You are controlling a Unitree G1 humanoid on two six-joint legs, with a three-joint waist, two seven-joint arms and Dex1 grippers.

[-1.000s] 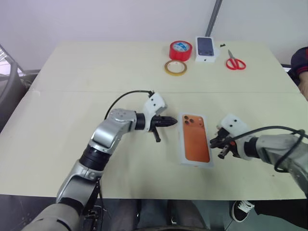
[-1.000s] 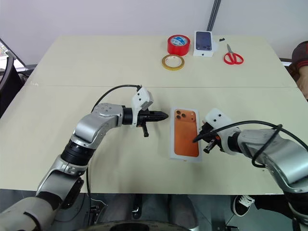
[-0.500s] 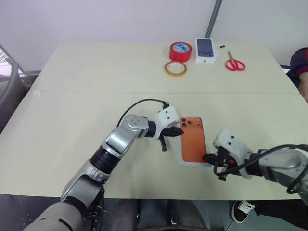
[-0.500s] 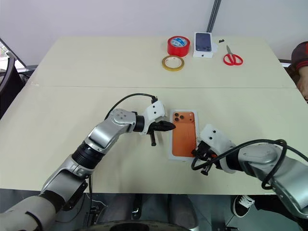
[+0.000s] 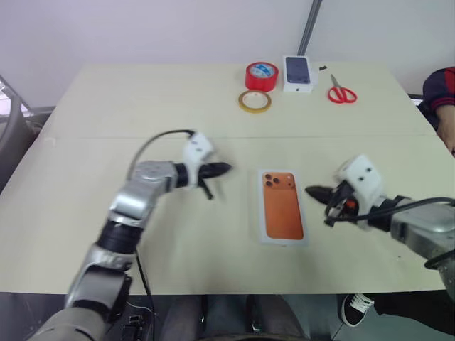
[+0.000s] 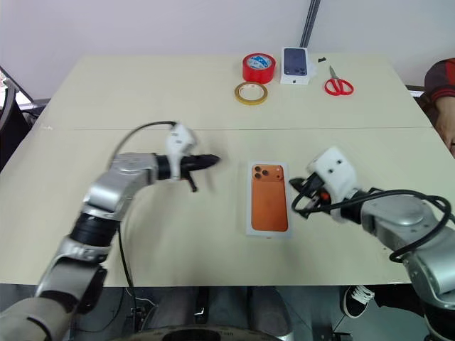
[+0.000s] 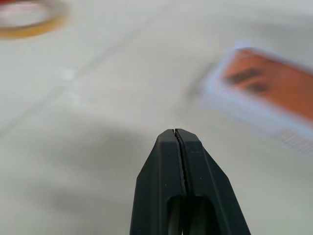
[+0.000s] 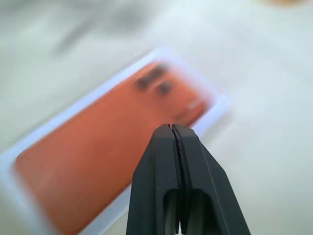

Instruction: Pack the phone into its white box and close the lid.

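Note:
The white box lies flat at the table's middle. Its top face shows an orange phone with a camera cluster inside a white border. This looks like the printed lid sitting closed on it, so the phone itself is hidden. My left gripper is shut and empty, off to the box's left, pointing towards it and clear of it. My right gripper is shut and empty just right of the box, not touching it. In the wrist views both pairs of fingers are pressed together, with the lid beyond.
At the table's far edge stand a red tape roll, a yellow tape ring, a small white box printed with a dark phone and red scissors. A person's sleeve shows at the right edge.
My left gripper has swung left, away from the box's upper left edge. The right gripper has lifted off the box's near right corner and drawn back to the right. The box has stayed put.

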